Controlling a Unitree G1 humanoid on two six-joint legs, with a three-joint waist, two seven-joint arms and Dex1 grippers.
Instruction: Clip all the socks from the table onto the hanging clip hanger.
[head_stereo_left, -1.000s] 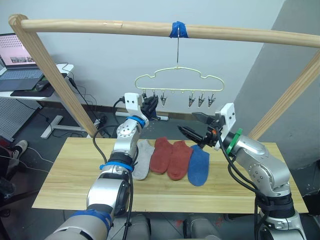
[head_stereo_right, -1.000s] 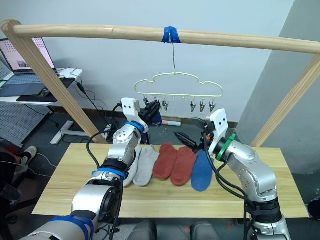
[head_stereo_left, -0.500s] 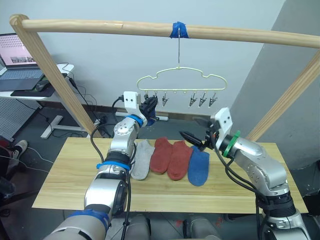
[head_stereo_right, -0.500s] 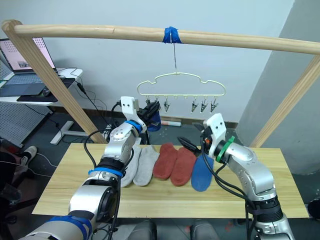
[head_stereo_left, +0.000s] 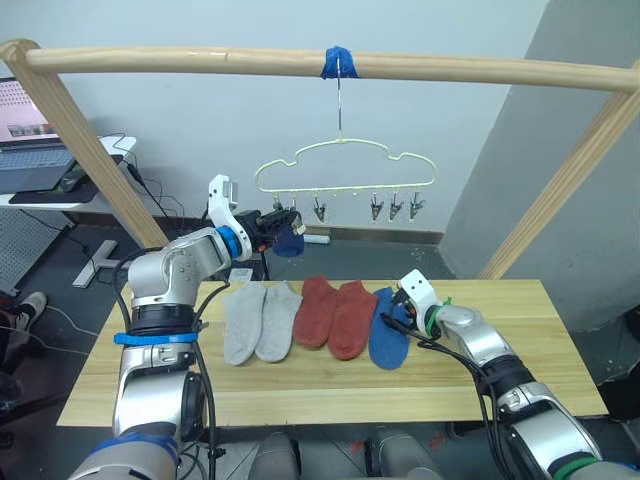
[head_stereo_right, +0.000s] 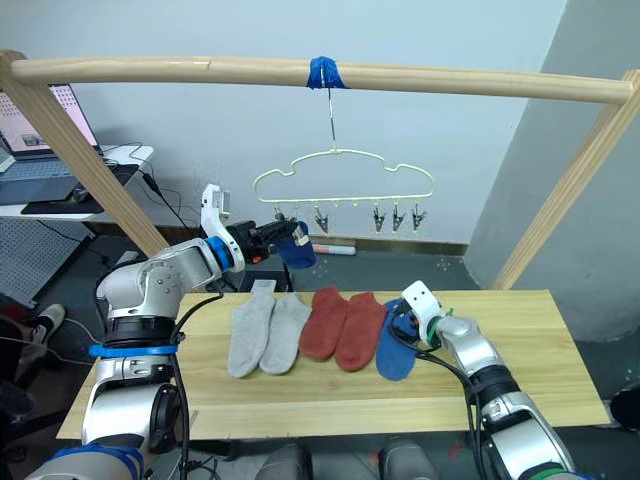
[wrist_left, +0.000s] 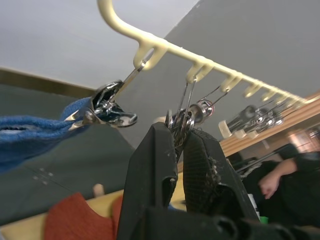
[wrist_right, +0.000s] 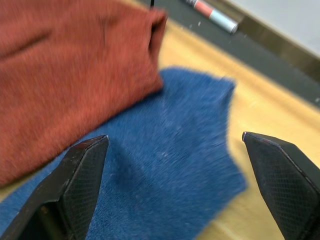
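Left gripper (wrist_left: 181, 145): jaws pinching shut on a metal clip (wrist_left: 186, 116) of the clip hanger (head_stereo_left: 345, 165), second from its left end.
Right gripper (wrist_right: 175, 150): jaws spreading wide, hovering just over the blue sock (wrist_right: 165, 170) lying on the surface (head_stereo_left: 150, 390).
Socks, soft knit, six counted: one blue sock (head_stereo_right: 298, 250) hanging from the hanger's leftmost clip; five lying flat in a row, namely two light grey socks (head_stereo_left: 258, 320), two rust red socks (head_stereo_left: 335, 315) and the blue one at the right end.
Hanger: one, thin pale yellow wire, scalloped outline, hooking onto the round wooden pole (head_stereo_left: 200, 60) at a blue tape wrap (head_stereo_left: 338, 62).
Surface: light wooden planks.
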